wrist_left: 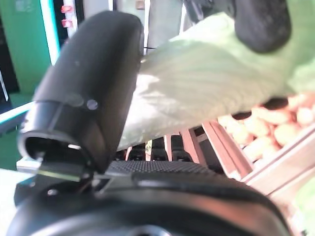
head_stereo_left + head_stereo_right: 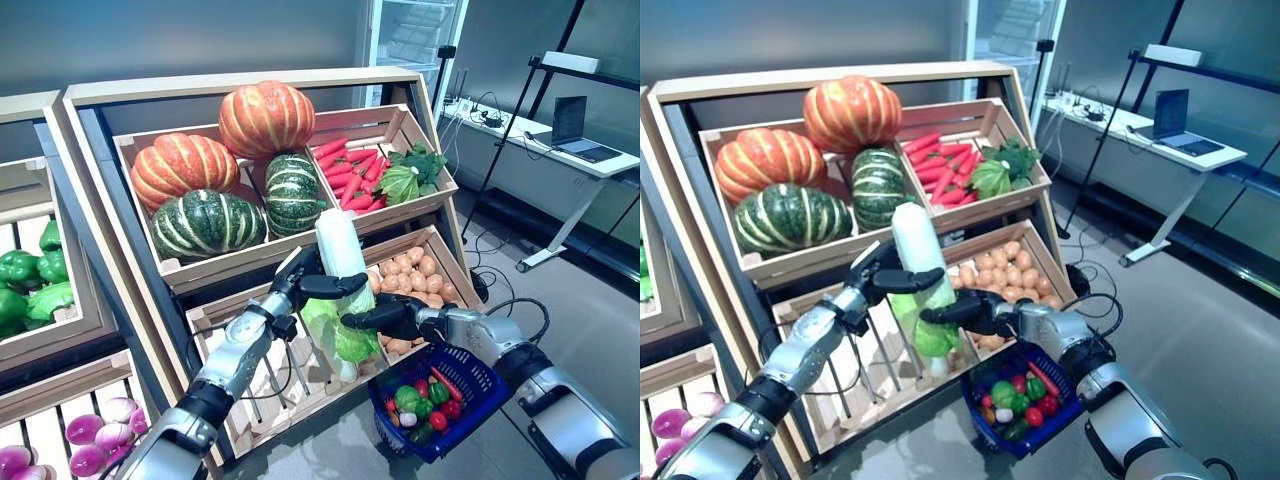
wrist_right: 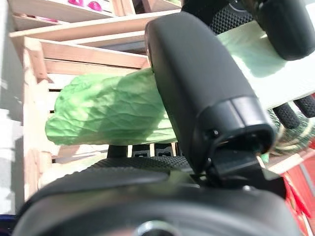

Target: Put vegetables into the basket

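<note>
Pale, crinkled napa cabbage (image 2: 340,290) stands upright, clasped by both my left robot hand (image 2: 318,283) and right robot hand (image 2: 385,317), up and to the left of the blue mesh basket (image 2: 478,385) of glossy vegetables.

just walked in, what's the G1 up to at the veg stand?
Both hands are on a napa cabbage, held upright in front of the wooden stand. The left hand grips its white stalk end and the right hand holds the leafy lower part. The blue basket hangs by the right arm and already holds several small vegetables. The cabbage is not in it yet.
</note>
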Controlling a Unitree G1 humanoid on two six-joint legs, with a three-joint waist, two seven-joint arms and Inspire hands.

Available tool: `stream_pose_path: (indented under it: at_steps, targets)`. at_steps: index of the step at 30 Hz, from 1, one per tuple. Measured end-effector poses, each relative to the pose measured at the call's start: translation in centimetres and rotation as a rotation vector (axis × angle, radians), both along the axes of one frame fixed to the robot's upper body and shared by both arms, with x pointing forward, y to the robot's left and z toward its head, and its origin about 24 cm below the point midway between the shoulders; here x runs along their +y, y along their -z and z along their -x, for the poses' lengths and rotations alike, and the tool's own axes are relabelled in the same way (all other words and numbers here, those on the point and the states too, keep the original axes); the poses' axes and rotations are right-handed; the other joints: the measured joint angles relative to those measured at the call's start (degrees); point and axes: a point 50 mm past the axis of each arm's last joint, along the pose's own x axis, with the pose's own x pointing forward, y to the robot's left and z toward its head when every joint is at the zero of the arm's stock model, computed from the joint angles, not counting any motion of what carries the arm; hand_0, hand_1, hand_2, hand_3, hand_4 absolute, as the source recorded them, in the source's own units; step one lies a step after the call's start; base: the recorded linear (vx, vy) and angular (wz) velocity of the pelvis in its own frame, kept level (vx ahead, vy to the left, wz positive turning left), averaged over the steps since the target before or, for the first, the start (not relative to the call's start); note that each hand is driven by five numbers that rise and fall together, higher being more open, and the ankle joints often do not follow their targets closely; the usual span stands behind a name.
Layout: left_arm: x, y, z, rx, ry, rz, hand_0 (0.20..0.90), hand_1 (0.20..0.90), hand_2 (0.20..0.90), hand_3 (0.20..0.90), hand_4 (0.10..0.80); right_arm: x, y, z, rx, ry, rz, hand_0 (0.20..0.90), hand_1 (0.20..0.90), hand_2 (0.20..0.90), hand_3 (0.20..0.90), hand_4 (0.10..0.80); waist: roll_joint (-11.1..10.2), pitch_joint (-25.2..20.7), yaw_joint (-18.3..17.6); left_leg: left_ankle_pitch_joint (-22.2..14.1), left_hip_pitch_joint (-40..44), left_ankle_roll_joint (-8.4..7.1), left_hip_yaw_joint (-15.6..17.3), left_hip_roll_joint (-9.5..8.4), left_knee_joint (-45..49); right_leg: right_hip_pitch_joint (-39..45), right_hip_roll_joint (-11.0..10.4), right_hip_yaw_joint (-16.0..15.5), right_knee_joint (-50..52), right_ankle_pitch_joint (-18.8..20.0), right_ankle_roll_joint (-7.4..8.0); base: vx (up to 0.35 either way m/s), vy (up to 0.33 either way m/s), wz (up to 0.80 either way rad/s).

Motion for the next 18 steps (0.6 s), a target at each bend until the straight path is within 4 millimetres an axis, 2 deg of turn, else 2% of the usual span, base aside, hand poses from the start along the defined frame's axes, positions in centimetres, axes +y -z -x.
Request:
stream_pose_path:
  at_steps: [9,18]
  targets:
    - [-1.4,-4.8,-0.9,-0.347,-0.018,-0.162,0.9,0.9,0.9,0.9,0.8,-1.4,-2.4,-1.3,-0.163,0.067,-0.118,0.3,0.3,0.3,0.3,0.4,0.46,0.76,-2.16,-0.02,-0.43,-0.02,0.51,-0.05,-0.03,-0.65,0.03,0.32,-0.39,0.24,0.03,-0.003,0.0,-0.02]
    - [-2.8,-5.8,-0.4,-0.562,-0.052,-0.319,0.9,0.9,0.9,0.9,0.8,-2.3,-2.9,-1.7,-0.204,0.098,-0.153,0.3,0.3,0.3,0.3,0.4,0.88,2.52,-3.27,-0.03,-0.85,-0.04,0.68,-0.05,-0.03,-1.23,0.05,0.46,-0.42,0.37,0.03,0.0,0.0,0.0]
